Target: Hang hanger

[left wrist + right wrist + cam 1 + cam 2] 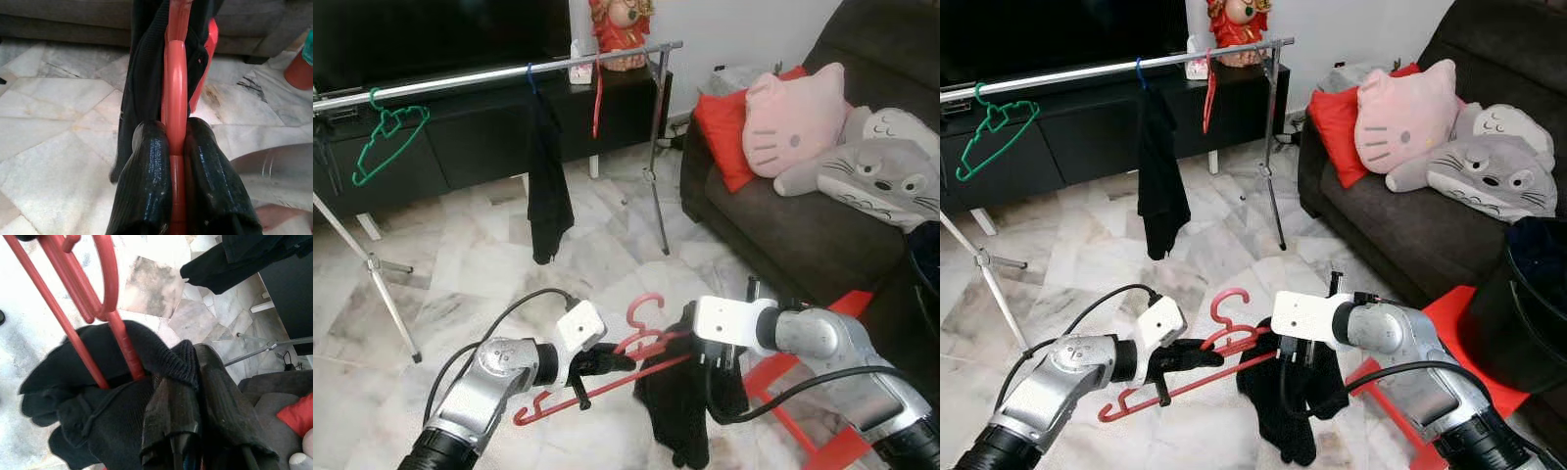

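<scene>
Low in front of me, a red plastic hanger (pixel 607 370) is held between both arms, its hook (pixel 644 308) pointing up. My left gripper (pixel 599 362) is shut on the hanger's bar; in the left wrist view its fingers (pixel 146 196) clamp the red bar (pixel 174 122). A black garment (pixel 680 401) drapes over the hanger's right end. My right gripper (pixel 710 354) is shut on that garment, whose knit cloth (pixel 171 396) bunches between its fingers. The silver clothes rail (pixel 509 73) spans the back.
On the rail hang a green hanger (pixel 386 137), a black garment (pixel 548 176) and a red hanger (pixel 598 98). A dark sofa (pixel 783 225) with red and pink cushions stands on the right. A red stool (pixel 822 431) and a black bin (pixel 1518 313) are close at my right.
</scene>
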{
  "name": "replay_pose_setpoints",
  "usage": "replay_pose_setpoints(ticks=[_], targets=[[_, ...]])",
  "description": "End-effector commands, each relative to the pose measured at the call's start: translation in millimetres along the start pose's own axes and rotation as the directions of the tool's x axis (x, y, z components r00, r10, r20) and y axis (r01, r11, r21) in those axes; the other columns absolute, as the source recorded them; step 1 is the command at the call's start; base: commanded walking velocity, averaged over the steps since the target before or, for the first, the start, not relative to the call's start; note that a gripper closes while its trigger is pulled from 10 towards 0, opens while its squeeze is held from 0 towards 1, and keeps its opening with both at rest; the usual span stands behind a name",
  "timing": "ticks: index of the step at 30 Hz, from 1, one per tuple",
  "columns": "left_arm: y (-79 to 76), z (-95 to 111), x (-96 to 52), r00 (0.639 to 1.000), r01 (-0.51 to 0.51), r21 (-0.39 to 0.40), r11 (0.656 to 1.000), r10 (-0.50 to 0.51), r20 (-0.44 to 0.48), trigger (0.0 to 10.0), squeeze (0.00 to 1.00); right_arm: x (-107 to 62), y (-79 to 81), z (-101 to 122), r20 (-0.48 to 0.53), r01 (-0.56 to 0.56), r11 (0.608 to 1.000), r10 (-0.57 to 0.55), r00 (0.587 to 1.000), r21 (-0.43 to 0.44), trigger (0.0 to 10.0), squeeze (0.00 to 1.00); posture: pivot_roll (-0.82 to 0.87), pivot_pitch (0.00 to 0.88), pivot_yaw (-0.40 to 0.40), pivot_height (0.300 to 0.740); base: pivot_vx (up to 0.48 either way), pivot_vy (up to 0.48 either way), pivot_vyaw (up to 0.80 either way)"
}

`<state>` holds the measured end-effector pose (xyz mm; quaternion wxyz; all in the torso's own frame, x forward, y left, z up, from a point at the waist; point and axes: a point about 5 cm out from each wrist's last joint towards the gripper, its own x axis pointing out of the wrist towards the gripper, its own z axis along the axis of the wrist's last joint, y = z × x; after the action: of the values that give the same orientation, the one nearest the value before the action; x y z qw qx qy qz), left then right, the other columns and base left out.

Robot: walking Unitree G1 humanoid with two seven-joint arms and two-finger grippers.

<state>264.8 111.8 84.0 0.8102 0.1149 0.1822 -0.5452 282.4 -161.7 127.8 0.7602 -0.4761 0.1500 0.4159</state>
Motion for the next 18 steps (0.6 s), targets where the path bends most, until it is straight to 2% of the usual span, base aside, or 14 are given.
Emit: replay_pose_setpoints(ticks=[1,9,15,18], targets=[[-5.9,-1,-0.6,0.999,0.051,-0.002,0.999,-0.051,-0.014,10.0,0.0,-4.4,-7.5,11,0.042,0.018,0.999,-0.017,0.999,-0.035,10.0,0.0,-0.15,0.0,-0.048,0.74,0.0,0.0,0.0],[-10.3,-2,-1.7,0.993,0.112,-0.01,0.994,-0.113,-0.029,10.0,0.0,-8.3,-4.6,21,0.104,-0.027,0.998,0.033,0.994,-0.058,10.0,0.0,-0.15,0.0,-0.049,0.74,0.0,0.0,0.0],[-5.3,-1,4.7,0.998,0.059,0.01,0.998,-0.058,-0.031,10.0,0.0,-11.4,-4.2,30,0.14,-0.035,0.998,0.043,0.989,-0.06,10.0,0.0,-0.15,0.0,-0.049,0.74,0.0,0.0,0.0],[-1.3,-1,10.7,1.0,-0.002,0.025,1.0,0.002,-0.019,10.0,0.0,-12.9,0.4,31,0.149,-0.058,0.996,0.068,0.987,-0.071,10.0,0.0,-0.15,0.0,-0.049,0.74,0.0,0.0,0.0]])
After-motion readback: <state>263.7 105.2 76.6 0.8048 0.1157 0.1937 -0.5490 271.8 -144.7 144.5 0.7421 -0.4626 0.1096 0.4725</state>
